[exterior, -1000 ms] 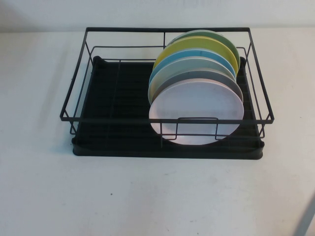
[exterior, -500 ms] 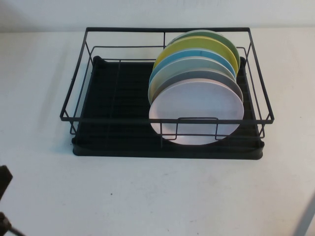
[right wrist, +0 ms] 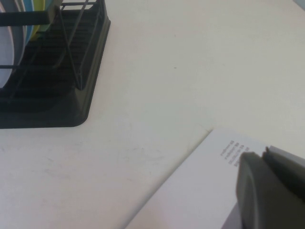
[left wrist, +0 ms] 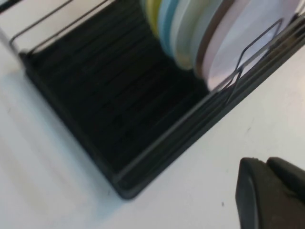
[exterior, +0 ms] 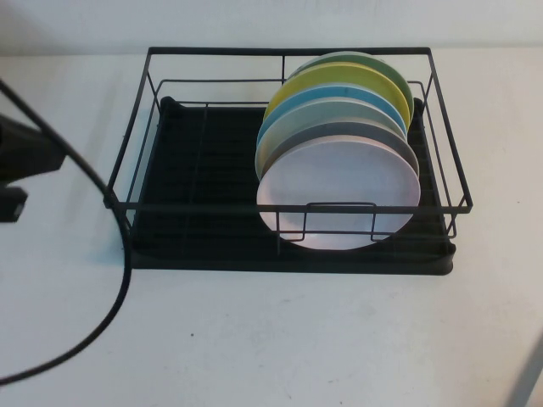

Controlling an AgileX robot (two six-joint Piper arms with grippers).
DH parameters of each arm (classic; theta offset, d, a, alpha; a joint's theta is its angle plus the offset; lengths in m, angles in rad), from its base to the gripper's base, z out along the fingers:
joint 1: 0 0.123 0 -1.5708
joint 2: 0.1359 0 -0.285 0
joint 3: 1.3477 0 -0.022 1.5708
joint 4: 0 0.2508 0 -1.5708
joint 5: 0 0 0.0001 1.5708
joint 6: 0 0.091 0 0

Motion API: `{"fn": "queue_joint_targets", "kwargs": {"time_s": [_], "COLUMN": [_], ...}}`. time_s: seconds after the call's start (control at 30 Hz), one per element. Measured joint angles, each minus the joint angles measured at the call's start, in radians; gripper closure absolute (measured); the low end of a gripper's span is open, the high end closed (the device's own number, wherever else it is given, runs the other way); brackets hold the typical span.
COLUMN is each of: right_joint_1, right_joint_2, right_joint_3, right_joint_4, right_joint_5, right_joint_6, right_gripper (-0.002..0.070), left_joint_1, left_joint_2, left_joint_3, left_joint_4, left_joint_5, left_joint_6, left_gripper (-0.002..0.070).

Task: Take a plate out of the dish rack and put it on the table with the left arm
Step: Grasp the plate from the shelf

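While I look from the high camera, the left arm [exterior: 25, 161] reaches in from the left edge, beside the dish rack [exterior: 288, 161] but apart from it, and its black cable [exterior: 110, 280] loops down over the desk [exterior: 271, 339]. Most of the arm is cut off by the frame, but I see the dark left gripper at the left edge. The plate [exterior: 339, 195], pale pink, stands upright at the front of the row in the right part of the rack, with a grey-blue plate [exterior: 356, 131] just behind it.

From the left wrist camera, I see only a dark corner of the left gripper [left wrist: 271, 193] above the desk, near the front wall of the rack; I cannot tell if its fingers are apart or together.

From the right wrist camera, the right gripper [right wrist: 269, 188] hangs over a white sheet [right wrist: 200, 191], well apart from the rack corner. Its fingers are mostly out of frame, so I cannot tell their state.
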Motion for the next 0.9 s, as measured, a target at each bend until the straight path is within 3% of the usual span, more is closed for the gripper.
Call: {"fn": "queue_joint_targets", "kwargs": {"time_s": [0.1,0.33,0.4,0.53,0.6,0.73,0.9], "right_joint_1": [0.000,0.000,0.000,0.000,0.000,0.000,0.000], "right_joint_2": [0.000,0.000,0.000,0.000,0.000,0.000,0.000], "right_joint_3": [0.000,0.000,0.000,0.000,0.000,0.000,0.000], "right_joint_4": [0.000,0.000,0.000,0.000,0.000,0.000,0.000], "right_joint_5": [0.000,0.000,0.000,0.000,0.000,0.000,0.000], "right_joint_6": [0.000,0.000,0.000,0.000,0.000,0.000,0.000], "right_gripper": [0.0696,0.0696,0.0696,0.0696,0.0696,0.0696,0.0696], "left_joint_1": [-0.031,-0.196,-0.243,-0.337,-0.378,-0.452,-0.519], "left_joint_2": [0.099,0.288,0.338,0.429,0.469,0.539,0.628], "left_joint_3": [-0.075,-0.175,-0.190,-0.204,-0.204,-0.204,-0.206], "left_joint_4": [-0.045,-0.022,-0.019,-0.017,-0.017,-0.016,-0.016], "left_joint_5": [0.008,-0.082,-0.123,-0.191,-0.249,-0.381,-0.496], "left_joint_6": [0.086,0.171,0.216,0.338,0.376,0.405,0.424], "left_gripper": [0.0679,0.0660,0.0594,0.0365,0.0288,0.0236,0.0242]}}
